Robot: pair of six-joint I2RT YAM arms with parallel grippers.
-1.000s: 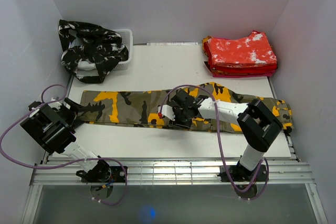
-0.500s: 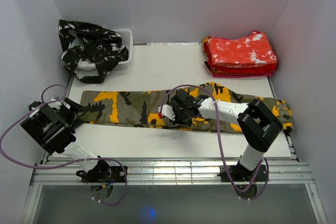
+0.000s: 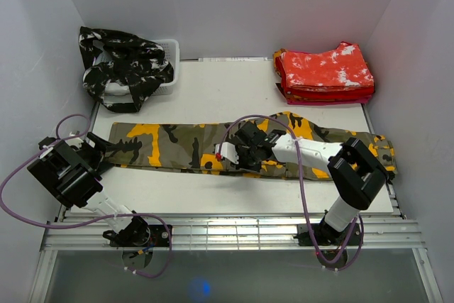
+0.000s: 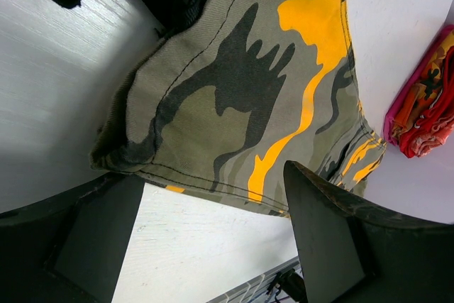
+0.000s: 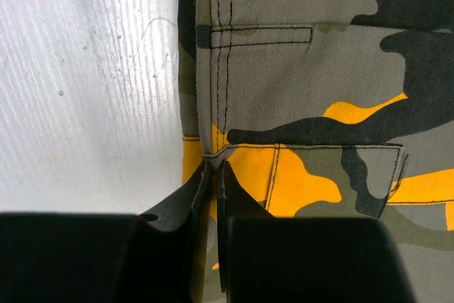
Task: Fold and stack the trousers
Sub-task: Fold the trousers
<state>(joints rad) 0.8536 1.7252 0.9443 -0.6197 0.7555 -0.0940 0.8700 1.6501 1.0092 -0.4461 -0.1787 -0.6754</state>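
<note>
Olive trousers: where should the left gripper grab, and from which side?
The leg hem of the olive trousers, coming in from the left, low and along the cloth. They lie flat, so only an edge offers a lip; that end lies right before the open left gripper. The right gripper already pinches the near edge mid-length.

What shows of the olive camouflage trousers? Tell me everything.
The olive trousers, woven cloth with orange-yellow and black patches, stitched seams and pockets, lie flat and stretched out lengthwise across the table. The right gripper is shut on their edge around mid-length. The left gripper stands open at their left end; contact there cannot be told.
</note>
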